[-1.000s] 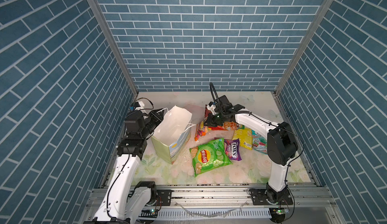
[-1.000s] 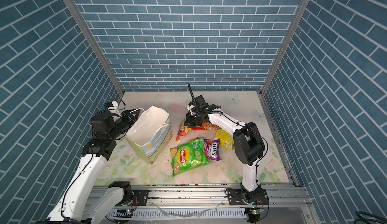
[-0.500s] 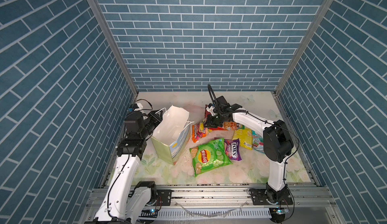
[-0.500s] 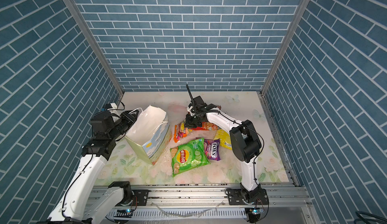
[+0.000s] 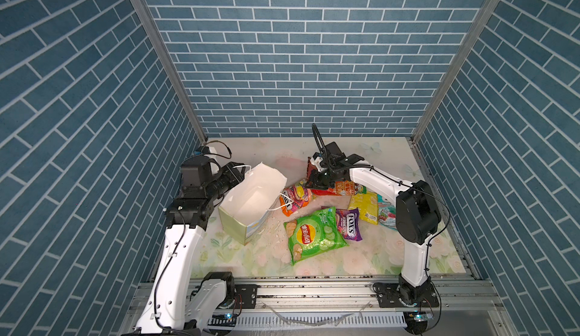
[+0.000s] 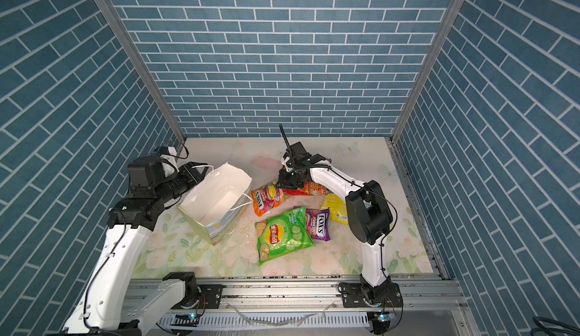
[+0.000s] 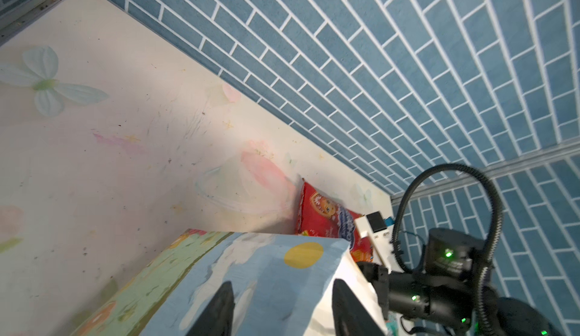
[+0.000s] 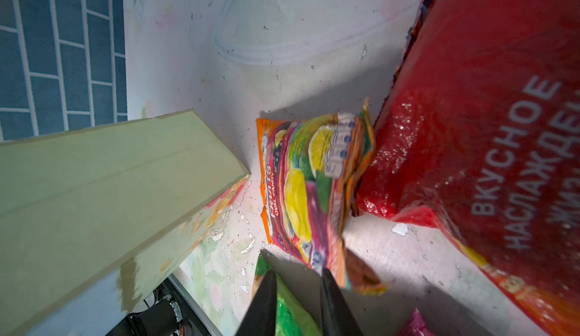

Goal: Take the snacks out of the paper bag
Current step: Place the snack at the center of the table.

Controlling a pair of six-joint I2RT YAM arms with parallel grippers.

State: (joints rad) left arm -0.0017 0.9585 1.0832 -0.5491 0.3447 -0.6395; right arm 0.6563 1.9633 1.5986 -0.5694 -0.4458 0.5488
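Observation:
The paper bag [image 5: 251, 193] stands tilted at the left, its mouth facing up; only white interior shows in both top views. My left gripper [image 7: 282, 309] is open, with one finger on each side of the bag's printed back wall [image 7: 251, 271]. The snacks lie on the table to its right: an orange Fox's packet [image 5: 295, 198], green Lay's [image 5: 314, 235], purple Fox's [image 5: 348, 227], a yellow packet [image 5: 364, 207], a teal-white one [image 5: 386, 215] and a large red one [image 8: 486, 130]. My right gripper [image 8: 298, 300] hangs just above the orange packet [image 8: 307, 187], jaws a little apart, empty.
Blue brick walls enclose the floral table [image 5: 361, 262] on three sides. The metal rail [image 5: 314, 290] with both arm bases runs along the front. White paper flecks [image 8: 248, 246] lie between the bag and the packets. My right arm [image 7: 439, 287] reaches over the red packet.
My right gripper has opened and the orange Fox's packet now lies flat beside the bag. My left gripper's jaws have widened at the bag's back wall.

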